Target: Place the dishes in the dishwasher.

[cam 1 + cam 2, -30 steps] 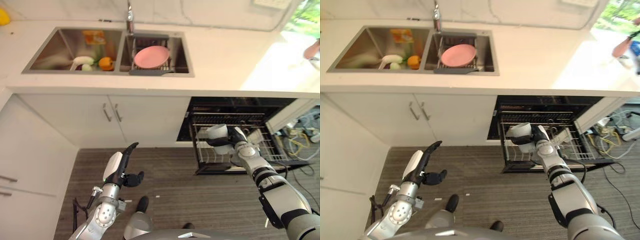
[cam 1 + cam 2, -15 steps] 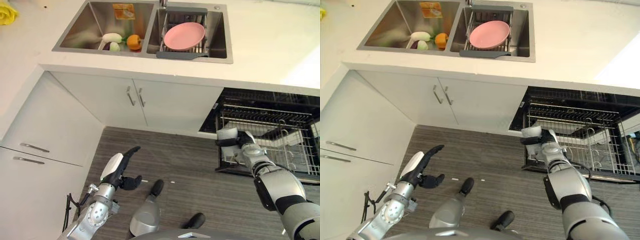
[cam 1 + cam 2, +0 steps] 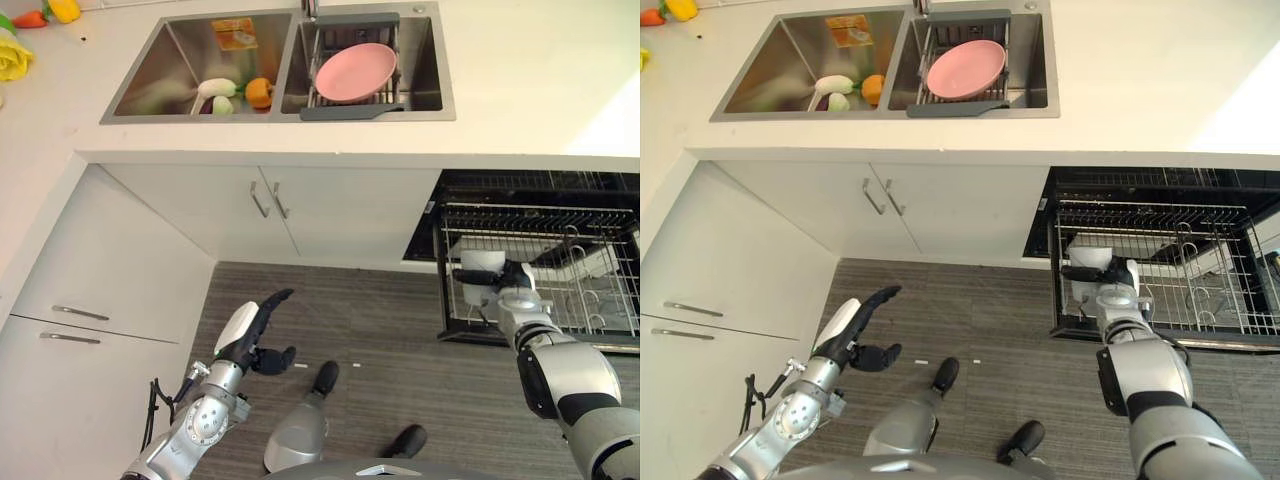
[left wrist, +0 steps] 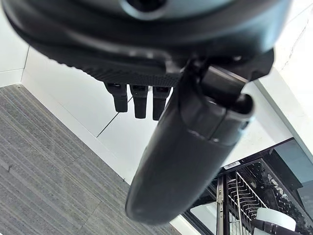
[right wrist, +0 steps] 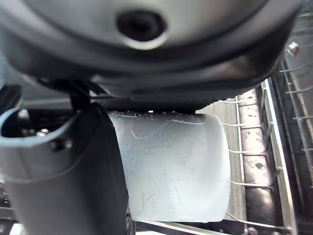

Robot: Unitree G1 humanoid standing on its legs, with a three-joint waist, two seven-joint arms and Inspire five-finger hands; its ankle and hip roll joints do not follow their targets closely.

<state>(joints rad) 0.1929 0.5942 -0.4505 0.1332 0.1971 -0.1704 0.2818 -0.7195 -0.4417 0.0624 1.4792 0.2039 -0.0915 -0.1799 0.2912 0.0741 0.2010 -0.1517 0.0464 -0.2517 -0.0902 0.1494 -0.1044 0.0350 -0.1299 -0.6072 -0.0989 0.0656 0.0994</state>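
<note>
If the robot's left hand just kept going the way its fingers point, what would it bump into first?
Probably the white cabinet doors under the sink. The left hand, fingers open, points up across bare floor toward them; how far off they are is hard to judge.

Bright, even daylight, strongest from the right, washing the counter (image 3: 560,90) out to near white. Dim inside the dishwasher (image 3: 540,195). Faint glare on the sink (image 3: 180,60) walls. Close up, left hand (image 4: 195,142) and right hand (image 5: 63,166) soft, perhaps out of focus.

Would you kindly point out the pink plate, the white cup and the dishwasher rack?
pink plate (image 3: 354,72), left eye view, its middle.
white cup (image 5: 176,166), right wrist view, its side.
dishwasher rack (image 3: 1200,285), right eye view, wire floor.
</note>
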